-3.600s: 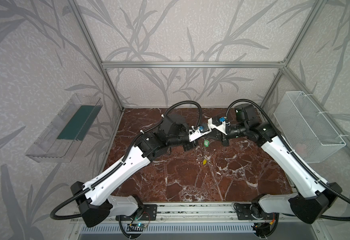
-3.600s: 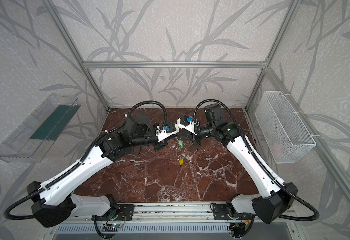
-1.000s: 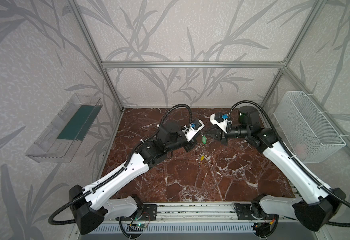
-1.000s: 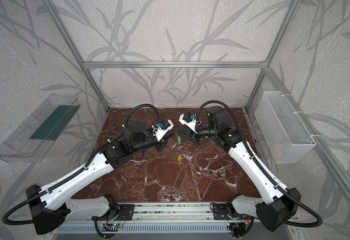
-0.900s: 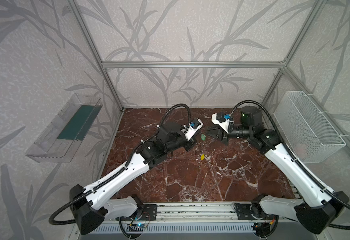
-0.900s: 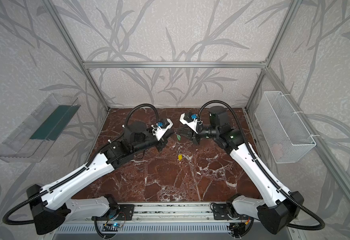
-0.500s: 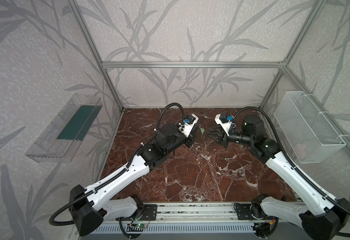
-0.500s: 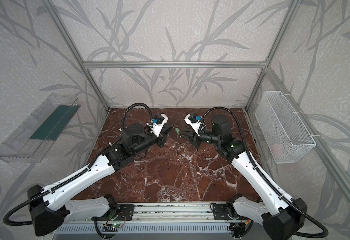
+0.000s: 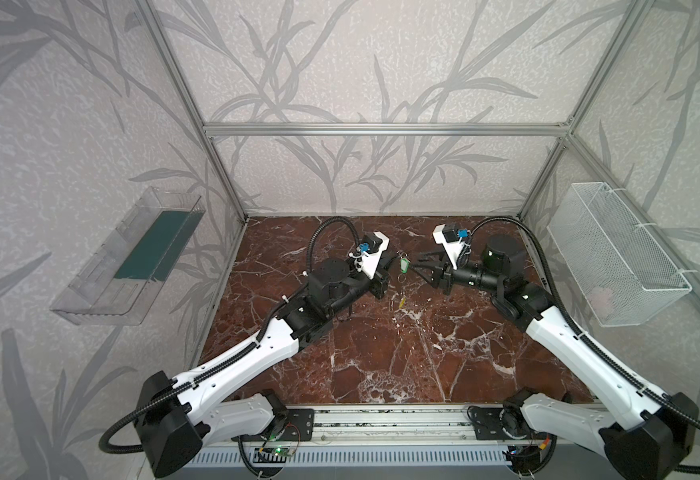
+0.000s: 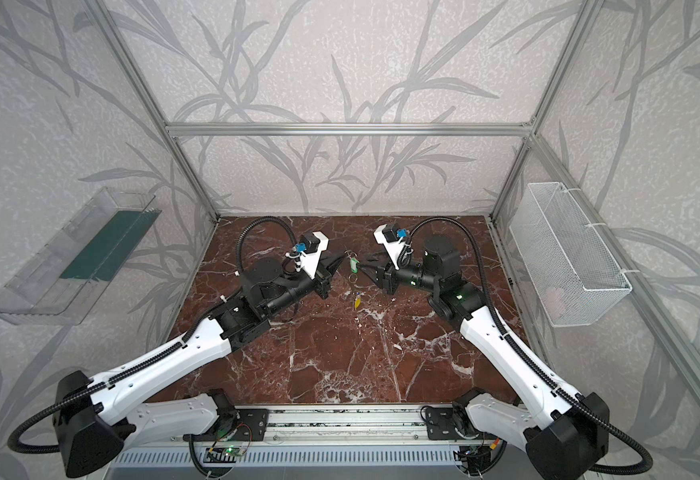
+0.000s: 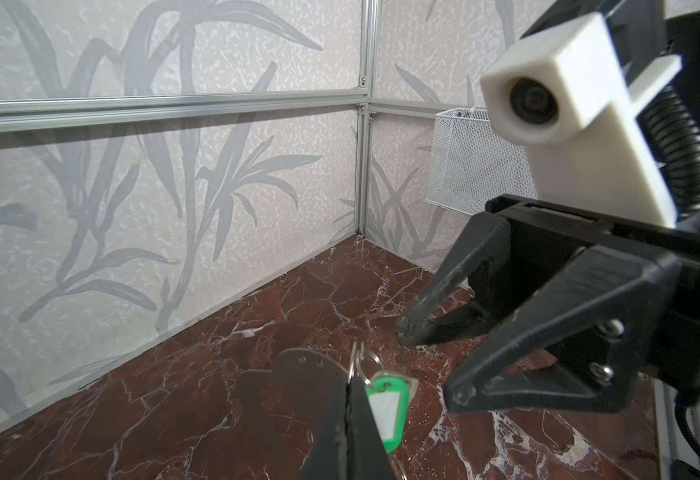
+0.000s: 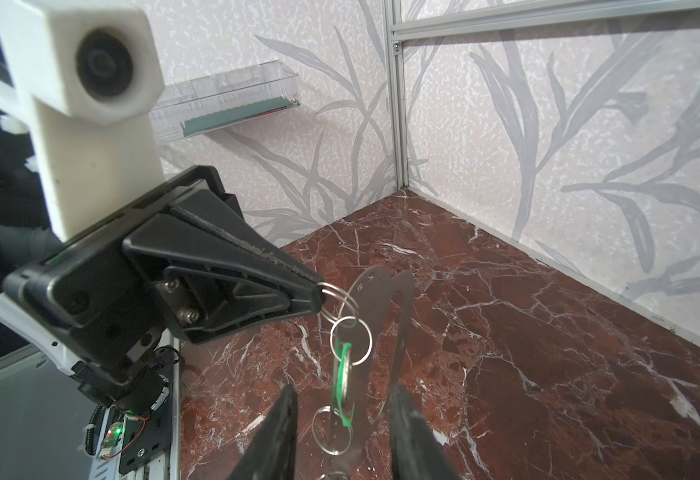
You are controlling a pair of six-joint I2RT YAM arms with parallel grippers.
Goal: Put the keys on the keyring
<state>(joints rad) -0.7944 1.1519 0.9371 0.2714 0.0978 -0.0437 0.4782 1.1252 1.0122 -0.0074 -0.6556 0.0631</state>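
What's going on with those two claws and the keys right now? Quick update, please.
Left gripper shut on wire ring, grey keyring and green-tagged key dangling. Right gripper open, empty, alongside. Yellow-tagged key hangs in the air too. Nothing in the way.

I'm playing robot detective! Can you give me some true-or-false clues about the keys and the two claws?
1. The left gripper is pinched shut on a wire ring. True.
2. The green-tagged key lies flat on the floor. False: it hangs in the air below the left gripper.
3. The right gripper is shut tight. False: its jaws stand apart.
4. The yellow-tagged key hangs in the air. True.
5. The wire basket hangs on the left wall. False: right wall.
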